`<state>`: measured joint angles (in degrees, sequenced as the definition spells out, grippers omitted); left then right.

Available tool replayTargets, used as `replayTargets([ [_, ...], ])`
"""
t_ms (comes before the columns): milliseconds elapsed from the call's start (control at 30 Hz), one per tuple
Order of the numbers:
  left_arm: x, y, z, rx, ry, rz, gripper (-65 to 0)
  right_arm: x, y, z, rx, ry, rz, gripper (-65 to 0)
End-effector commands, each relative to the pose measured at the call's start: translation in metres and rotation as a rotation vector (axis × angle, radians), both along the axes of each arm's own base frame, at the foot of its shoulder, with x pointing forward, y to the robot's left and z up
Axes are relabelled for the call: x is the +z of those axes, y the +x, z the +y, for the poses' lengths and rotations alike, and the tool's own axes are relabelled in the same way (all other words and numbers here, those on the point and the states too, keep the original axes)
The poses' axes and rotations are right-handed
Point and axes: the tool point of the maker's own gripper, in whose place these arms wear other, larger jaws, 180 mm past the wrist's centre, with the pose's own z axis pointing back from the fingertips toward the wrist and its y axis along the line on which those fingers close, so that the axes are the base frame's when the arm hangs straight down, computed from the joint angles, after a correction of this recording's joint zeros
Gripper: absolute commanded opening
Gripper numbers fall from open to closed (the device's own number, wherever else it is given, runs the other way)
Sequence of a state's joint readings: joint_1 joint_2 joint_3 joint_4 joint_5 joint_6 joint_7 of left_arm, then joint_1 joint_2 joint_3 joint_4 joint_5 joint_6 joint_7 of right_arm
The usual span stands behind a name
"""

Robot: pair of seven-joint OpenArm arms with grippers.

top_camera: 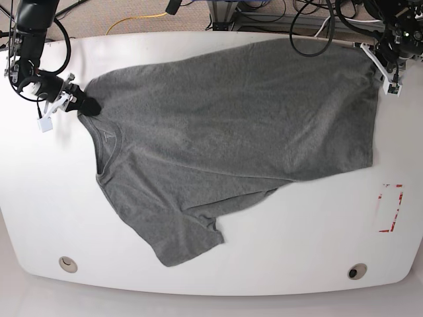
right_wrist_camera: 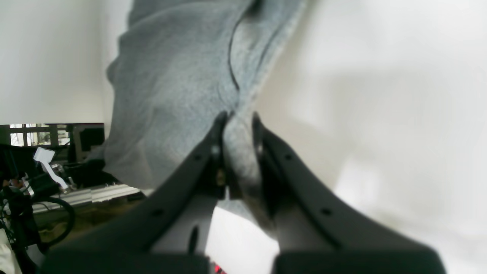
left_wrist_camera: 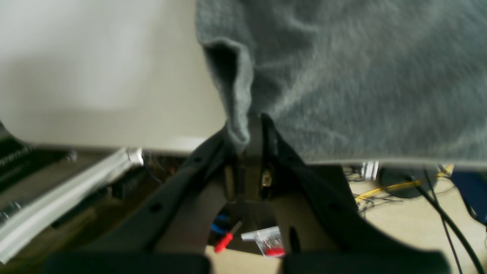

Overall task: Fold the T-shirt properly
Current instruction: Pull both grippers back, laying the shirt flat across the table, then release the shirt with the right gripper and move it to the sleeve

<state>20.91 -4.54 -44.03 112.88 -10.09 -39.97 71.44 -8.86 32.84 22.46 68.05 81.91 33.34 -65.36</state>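
Grey T-shirt [top_camera: 218,112] pinched at both ends

Left claw [left_wrist_camera: 249,133] and right claw [right_wrist_camera: 240,125] grip its fabric over the white desk [top_camera: 284,244]; two round holes mark the far edge, cables [top_camera: 135,20] lie at the near side.

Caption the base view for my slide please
Two robot hands grip a grey T-shirt on a white table.

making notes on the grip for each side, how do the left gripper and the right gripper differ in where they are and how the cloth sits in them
The left gripper is at the shirt's end on the base view's right, while the right gripper is at the end on its left. The left gripper has an open fold of cloth beside its jaws; the right gripper has a gathered strip running between its jaws. Both are shut on the T-shirt.
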Motion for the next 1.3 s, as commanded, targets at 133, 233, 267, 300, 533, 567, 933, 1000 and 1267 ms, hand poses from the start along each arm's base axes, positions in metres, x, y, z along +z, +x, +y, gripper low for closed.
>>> replayTargets([
  [133, 0.005, -0.01, 0.007, -0.011, 0.028, -0.007, -64.4, 0.007, -0.002, -0.007, -0.014, -0.002, -0.017, -62.1],
  [233, 0.004, -0.01, 0.006, -0.017, 0.03, 0.0, -60.3, 0.007, -0.002, -0.007, -0.015, -0.002, -0.016, -47.7],
  [267, 0.004, -0.01, 0.006, -0.017, 0.03, 0.0, -56.7, 0.007, -0.002, -0.007, -0.015, -0.002, -0.016, -41.4],
  [300, 0.004, -0.01, 0.007, -0.019, 0.032, 0.001, -52.4, 0.007, -0.002, -0.007, -0.015, -0.002, -0.016, -34.9],
  [533, 0.005, -0.008, 0.006, -0.02, 0.031, -0.005, -27.2, 0.016, 0.004, -0.02, -0.055, -0.012, -0.048, -1.9],
  [567, 0.005, -0.008, 0.006, -0.02, 0.031, -0.005, -27.4, 0.018, 0.005, -0.022, -0.061, -0.013, -0.054, -1.1],
  [933, 0.033, 0.024, 0.03, 0.018, 0.082, -0.122, -27.8, 0.045, 0.073, -0.029, -0.056, -0.167, -0.18, -6.0],
  [1000, 0.043, 0.031, 0.038, 0.052, 0.094, -0.163, -27.8, 0.05, 0.09, -0.028, -0.049, -0.215, -0.2, -6.0],
  [1267, 0.068, 0.053, 0.055, 0.073, 0.136, -0.245, -27.8, 0.059, 0.14, -0.024, -0.024, -0.398, -0.214, -5.9],
])
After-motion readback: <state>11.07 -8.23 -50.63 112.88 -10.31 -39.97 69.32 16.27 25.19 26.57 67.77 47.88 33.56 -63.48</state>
